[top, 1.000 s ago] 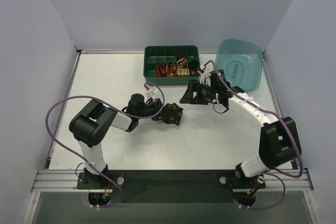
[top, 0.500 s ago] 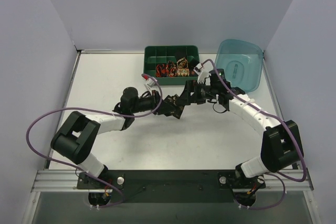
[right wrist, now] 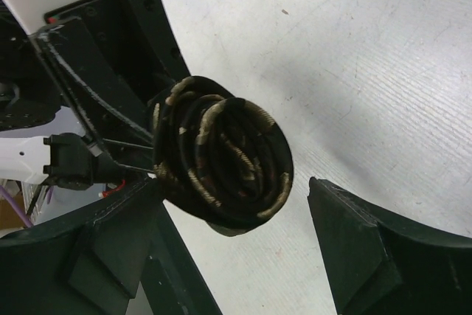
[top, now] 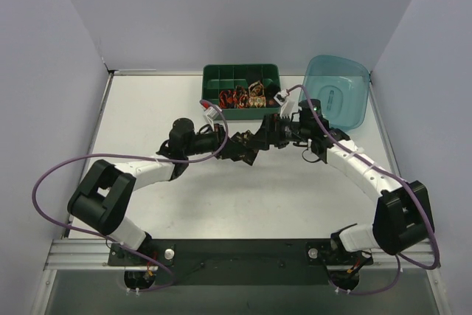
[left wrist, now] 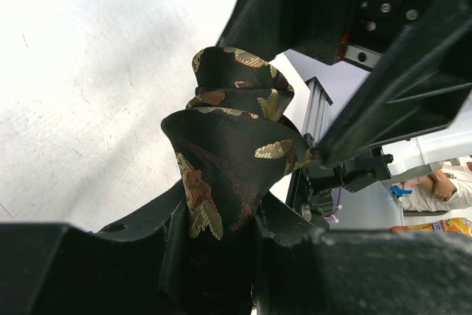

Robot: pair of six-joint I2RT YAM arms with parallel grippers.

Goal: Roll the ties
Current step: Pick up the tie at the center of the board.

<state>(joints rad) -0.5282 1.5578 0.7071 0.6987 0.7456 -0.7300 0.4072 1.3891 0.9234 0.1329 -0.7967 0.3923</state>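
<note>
A rolled tie (left wrist: 230, 134), black with gold motifs, is pinched between the fingers of my left gripper (left wrist: 220, 215), which is shut on it above the table's middle (top: 245, 150). My right gripper (right wrist: 232, 191) faces the coil (right wrist: 221, 158) end-on. Its jaws stand open on either side of the roll, with a clear gap to the right finger (right wrist: 354, 241). From above, the right gripper (top: 260, 140) meets the left one tip to tip. More rolled ties (top: 243, 97) sit in the tray.
The dark green compartment tray (top: 215, 73) stands at the back centre, just behind both grippers. A translucent teal tub (top: 338, 94) is at the back right. Purple cables loop off both arms. White tabletop lies below the held roll.
My left arm stretched out and carried the rolled tie up and right toward the right gripper. The right gripper stayed open and now straddles the coil.
</note>
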